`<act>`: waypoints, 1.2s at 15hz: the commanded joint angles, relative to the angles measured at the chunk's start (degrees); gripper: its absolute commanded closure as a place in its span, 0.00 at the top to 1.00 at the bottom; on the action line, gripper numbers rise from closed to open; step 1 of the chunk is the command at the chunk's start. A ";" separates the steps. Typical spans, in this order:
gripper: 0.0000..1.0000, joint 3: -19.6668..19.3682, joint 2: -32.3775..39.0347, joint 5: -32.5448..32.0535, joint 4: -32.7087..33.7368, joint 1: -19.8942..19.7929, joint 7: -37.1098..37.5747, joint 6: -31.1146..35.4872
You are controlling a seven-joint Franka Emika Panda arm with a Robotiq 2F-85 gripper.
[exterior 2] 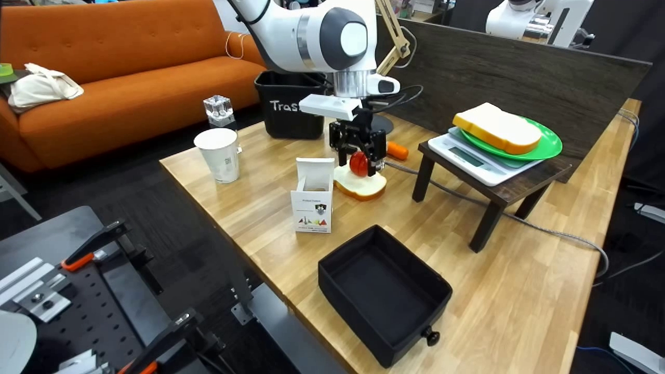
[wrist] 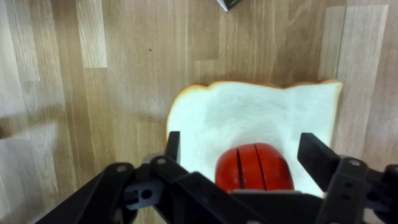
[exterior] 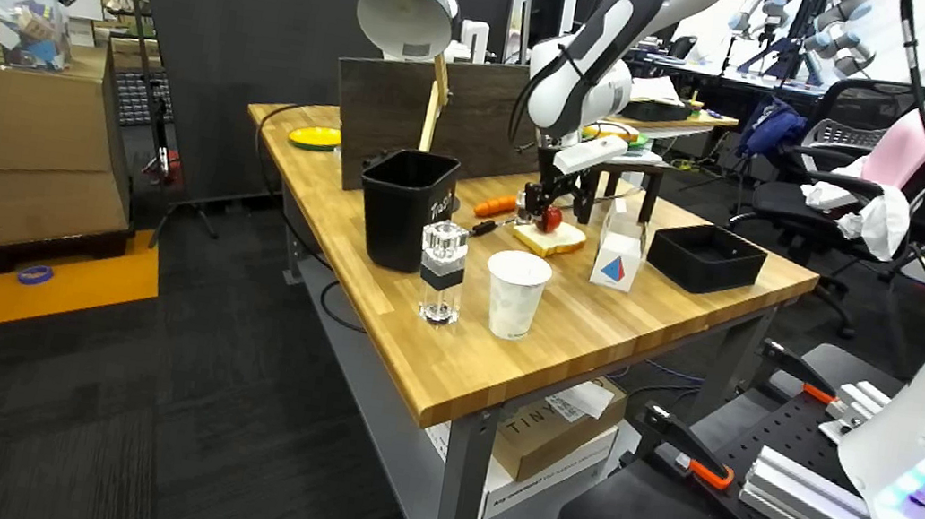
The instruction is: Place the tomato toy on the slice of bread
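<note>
Nothing is held by the gripper (wrist: 241,141); its jaws are spread wide around the tomato (wrist: 253,166), with gaps on either side. The tomato is set on the bread (wrist: 248,105), borne by the table (wrist: 124,93). Beyond, in an exterior view, the bin (exterior 2: 291,122) is seen.

Over there, the smooth white-and-dark-grey robot arm (exterior 2: 283,39) bends downward, its black two-fingered gripper (exterior 2: 357,162) pointing down, fingers (wrist: 314,160) spread well apart.

Wooden table (exterior 2: 511,296) with slice of bread (exterior 2: 351,184), white cup (exterior 2: 222,159), bin (exterior 2: 293,119), carton (exterior 2: 313,210), black tray (exterior 2: 383,293)
</note>
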 commanded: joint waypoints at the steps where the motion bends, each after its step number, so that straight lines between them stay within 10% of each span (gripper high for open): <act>1: 0.96 -0.57 0.09 0.60 0.12 0.51 -0.39 -0.04; 18: 1.00 -0.85 -11.10 -0.58 -8.81 2.51 1.46 2.57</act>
